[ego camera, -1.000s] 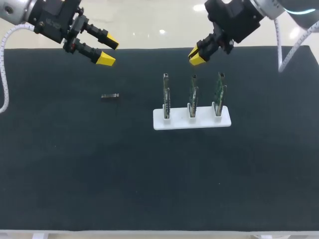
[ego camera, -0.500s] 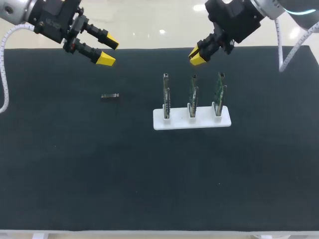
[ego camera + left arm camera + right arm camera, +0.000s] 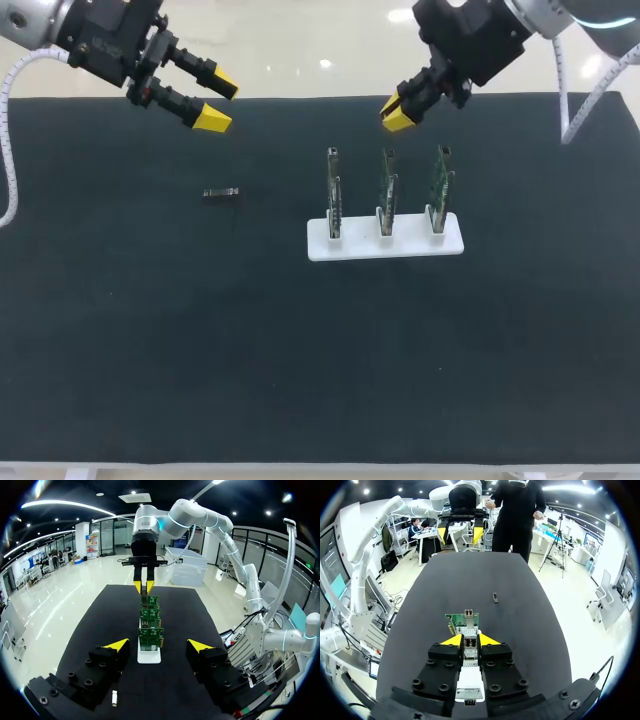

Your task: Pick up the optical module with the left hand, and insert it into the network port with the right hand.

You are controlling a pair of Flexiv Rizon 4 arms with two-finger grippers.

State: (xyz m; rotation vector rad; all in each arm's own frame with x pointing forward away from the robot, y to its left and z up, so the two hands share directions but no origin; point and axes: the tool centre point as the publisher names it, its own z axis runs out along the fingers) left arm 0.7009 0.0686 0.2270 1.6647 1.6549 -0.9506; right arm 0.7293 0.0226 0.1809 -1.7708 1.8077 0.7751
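**Module lies untouched on bench; both grippers empty**

Small optical module lies flat on the black bench, left of centre in the head view. It is well apart from the white holder w/ three circuit boards standing upright in a row. L gripper hangs above the bench's far left part, fingers spread wide, nothing btwn them. The module sits lower in the head view, not touching it. R gripper hangs over the far edge just beyond the boards, fingers a narrow gap apart, holding nothing. In the R wrist view the boards line up straight ahead of that gripper, module farther on, off to one side.
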